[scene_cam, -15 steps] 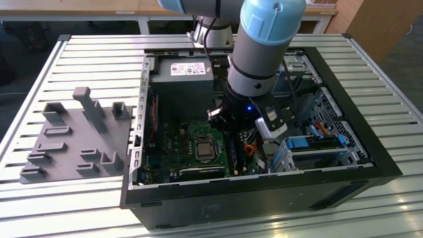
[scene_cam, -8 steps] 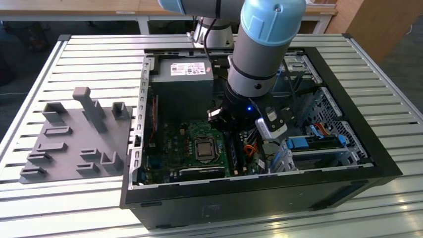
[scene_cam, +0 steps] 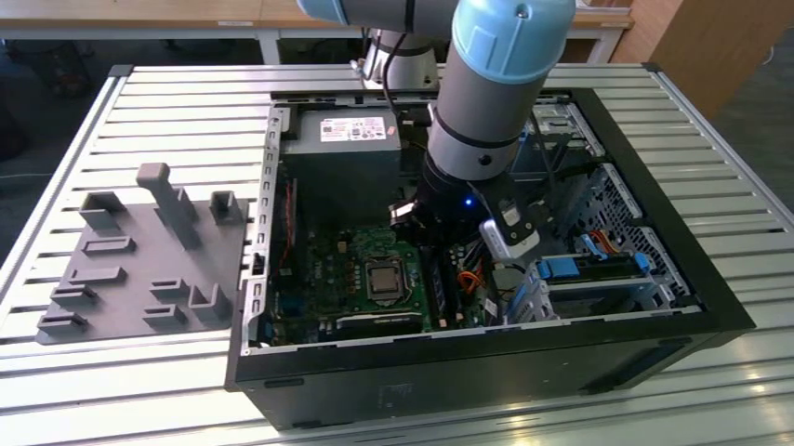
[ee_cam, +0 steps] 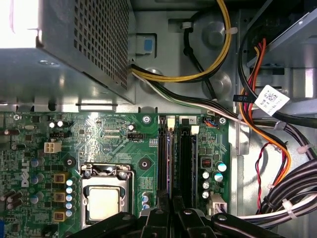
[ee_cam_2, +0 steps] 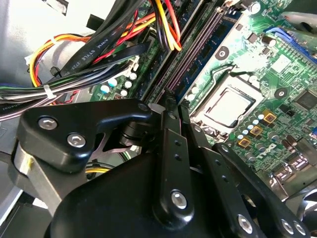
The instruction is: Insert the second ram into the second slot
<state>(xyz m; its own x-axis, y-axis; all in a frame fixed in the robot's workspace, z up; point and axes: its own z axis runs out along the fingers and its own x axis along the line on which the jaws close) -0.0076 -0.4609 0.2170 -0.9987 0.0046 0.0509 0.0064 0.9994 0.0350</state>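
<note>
Second ram [ee_cam: 170,158] sits edge-on in its slot, below the 2 fingers [ee_cam: 157,220] of the gripper [ee_cam: 171,210]. In the first wrist view it shows as a thin bluish strip running away from the fingertips. The fingers are drawn in close together, and I judge them shut on nothing.

The strip lies along the bank of memory slots [ee_cam: 178,153] on the motherboard [ee_cam: 114,139], in line with 1 slot and just beside the processor socket [ee_cam: 103,201]. A darker slot runs alongside it on the far side from the socket; whether that 1 holds a stick I cannot tell.

In the second wrist view the gripper [ee_cam_2: 172,106] meets at a point right above the long slot rows. A bundle of cables [ee_cam_2: 99,54] passes close by.

Farther out, the exterior view has the arm [scene_cam: 490,102] reaching down into the open computer case [scene_cam: 496,353], beside the power supply [scene_cam: 341,139]. A grey parts fixture [scene_cam: 137,260] lies on the slatted table [scene_cam: 186,102] at the exterior view's left.

As for progress, the ram is in its slot and the gripper has let go of it. Whether it is pressed fully home and latched cannot be made out, so I judge the seating unfinished.
</note>
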